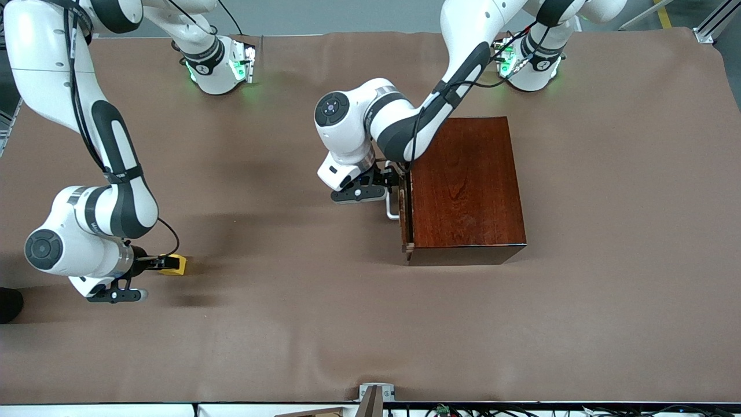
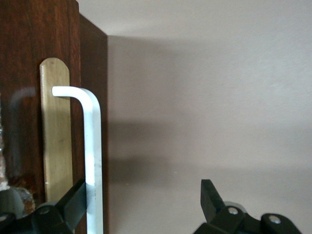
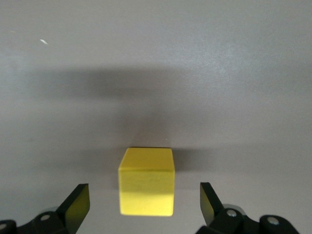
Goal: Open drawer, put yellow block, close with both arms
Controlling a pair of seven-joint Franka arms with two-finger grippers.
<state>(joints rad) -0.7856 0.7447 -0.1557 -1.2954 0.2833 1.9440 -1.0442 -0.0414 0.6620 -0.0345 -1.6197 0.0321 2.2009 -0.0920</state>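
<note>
Drawer: the dark front (image 1: 405,214) of the glossy reddish-brown wooden box (image 1: 466,182) sits right of centre in the front view, barely out of the box, facing the right arm's end of the table.
Handle: a white U-shaped bar (image 1: 392,207) on the drawer front; in my left wrist view it (image 2: 92,161) runs down the lower left of the frame over a pale wood strip.
Left gripper: mine (image 1: 386,184), at mid-frame in the front view, spread wide at the handle; one finger (image 2: 73,202) lies against the bar, the other (image 2: 210,197) well clear of it.
Yellow block: a small bright yellow cube (image 1: 174,264) on the brown table cloth (image 1: 370,324), at the lower left of the front view, well apart from the box.
Right gripper: mine (image 1: 156,264), low at the block, fingers apart; in my right wrist view the cube (image 3: 146,181) sits between the pads (image 3: 77,204), touching neither.
</note>
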